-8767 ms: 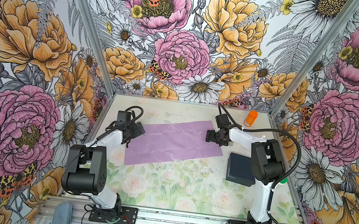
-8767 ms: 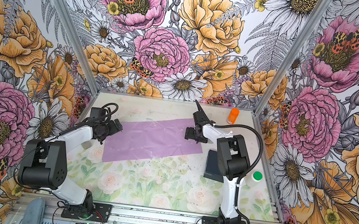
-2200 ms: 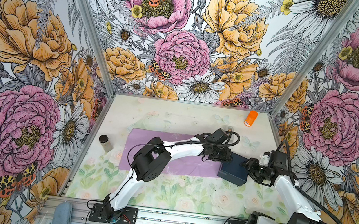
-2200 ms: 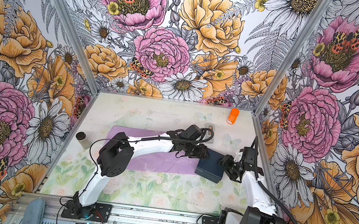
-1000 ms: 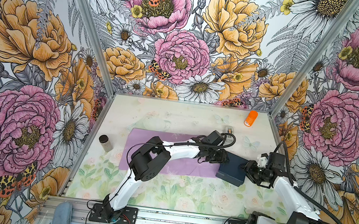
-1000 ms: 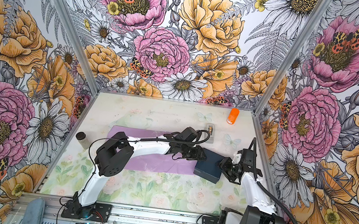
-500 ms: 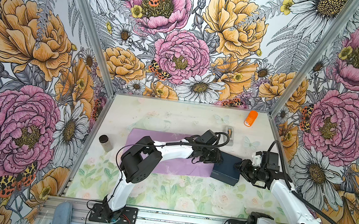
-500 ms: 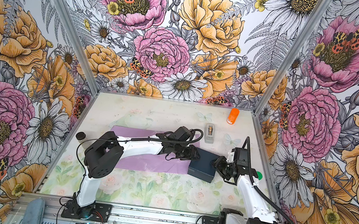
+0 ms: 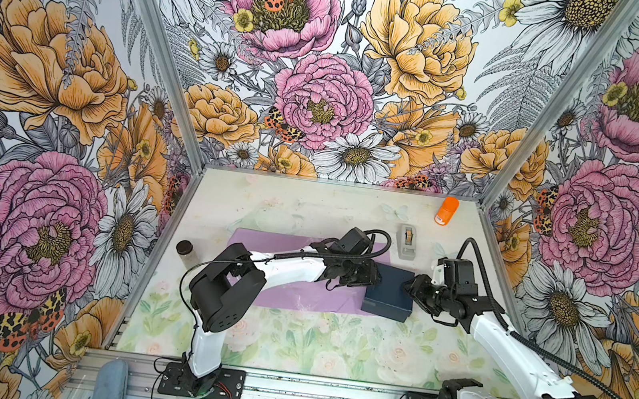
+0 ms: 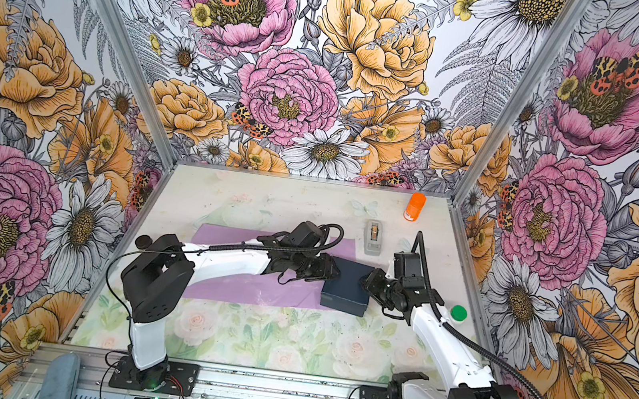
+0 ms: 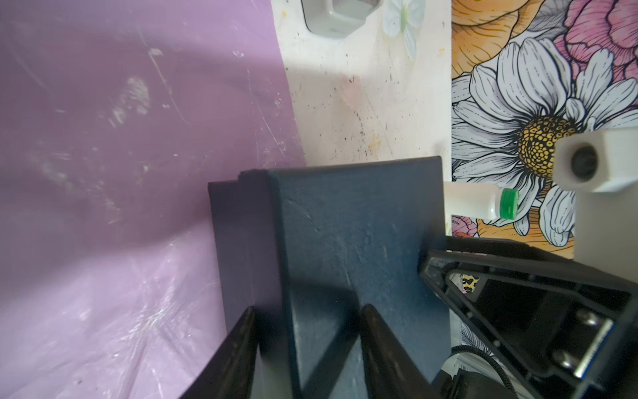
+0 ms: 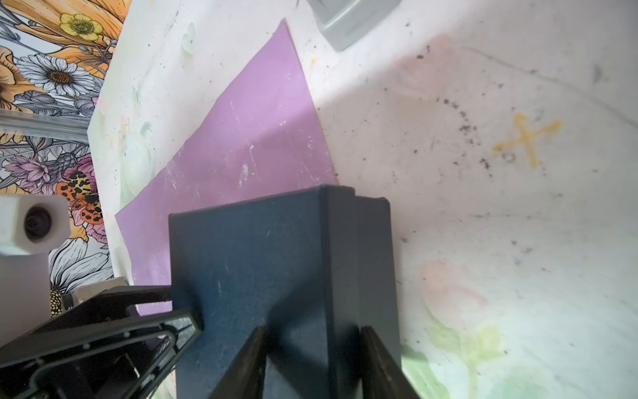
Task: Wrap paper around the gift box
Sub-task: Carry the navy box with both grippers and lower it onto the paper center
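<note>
The dark navy gift box (image 9: pixel 389 295) (image 10: pixel 345 290) sits at the right end of the lilac paper (image 9: pixel 296 296) (image 10: pixel 247 289), which lies flat on the table. The box's left part overlaps the sheet. My left gripper (image 9: pixel 372 279) (image 10: pixel 331 273) reaches across the paper and is shut on the box's left end. My right gripper (image 9: pixel 410 290) (image 10: pixel 367 284) is shut on its right end. In the left wrist view the left gripper (image 11: pixel 307 311) straddles an edge of the box (image 11: pixel 345 235). The right wrist view shows the right gripper (image 12: pixel 312 330) doing the same on the box (image 12: pixel 259 259).
A grey tape dispenser (image 9: pixel 408 241) stands just behind the box. An orange tube (image 9: pixel 446 211) lies at the back right. A white bottle with a green cap (image 10: pixel 458 313) stands by the right wall. A brown-capped cylinder (image 9: pixel 185 252) stands at the left edge.
Both grippers have carried the box leftward, from beside the paper's right end to partly over it. The right arm has stretched further in.
</note>
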